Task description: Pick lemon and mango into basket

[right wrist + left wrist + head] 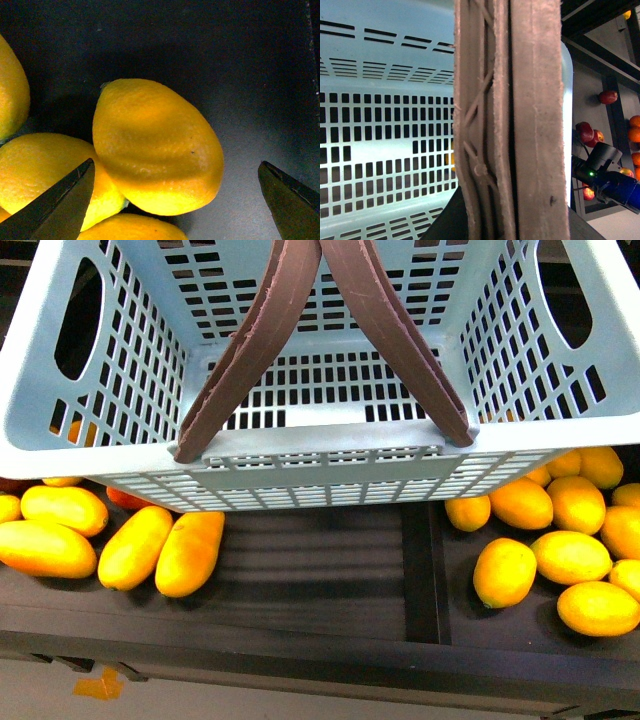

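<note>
Basket [320, 455] over shelf [320, 575] (brown handles [255, 350] meeting); lemons [504, 572] right, yellow mangoes [189, 553] left.

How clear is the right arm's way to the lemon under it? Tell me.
Probably yes: the right tool hangs open astride the lemon, nothing over it. A neighbouring fruit touches one side, so that finger may snag.

Front view: bright, even overhead light. basket [110, 455] rim pale, near washed out. yellow fruit [60, 510] saturated, soft highlights on top. Broad soft shadow under basket on dark counter [320, 560]. Wide-angle bend: basket walls splay toward edges.
Left wrist view: handles [520, 125] very close, fairly sharp; part of basket wall blown pale; background dim.
Right wrist view: lemon [157, 147] crisp, skin pores visible, shadow band across middle, bright glow at one end; counter near black; tool fingers [60, 205] dark blurred silhouettes.
</note>
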`<state>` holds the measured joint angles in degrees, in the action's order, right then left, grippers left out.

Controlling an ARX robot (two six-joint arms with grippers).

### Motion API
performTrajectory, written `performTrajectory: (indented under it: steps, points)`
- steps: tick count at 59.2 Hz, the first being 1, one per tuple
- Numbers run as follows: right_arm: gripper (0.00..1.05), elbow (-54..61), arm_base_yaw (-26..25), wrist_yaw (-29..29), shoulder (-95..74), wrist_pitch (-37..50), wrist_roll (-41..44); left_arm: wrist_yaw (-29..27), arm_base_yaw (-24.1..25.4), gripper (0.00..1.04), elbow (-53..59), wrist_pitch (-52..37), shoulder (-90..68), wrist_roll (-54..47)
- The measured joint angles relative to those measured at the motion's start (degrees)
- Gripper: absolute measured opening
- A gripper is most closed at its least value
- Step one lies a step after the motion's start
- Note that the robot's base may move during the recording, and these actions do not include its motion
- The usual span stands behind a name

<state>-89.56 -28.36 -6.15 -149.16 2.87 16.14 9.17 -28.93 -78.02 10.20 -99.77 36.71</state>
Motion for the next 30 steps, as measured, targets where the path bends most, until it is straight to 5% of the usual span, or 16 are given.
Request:
performTrajectory:
  steps: [30]
  points:
    - [0.96, -3.06, -0.07, -2.16, -2.71, -1.05, -0.24, -0.02, 0.00, 0.17, 0.00, 0.00, 0.00, 0.00]
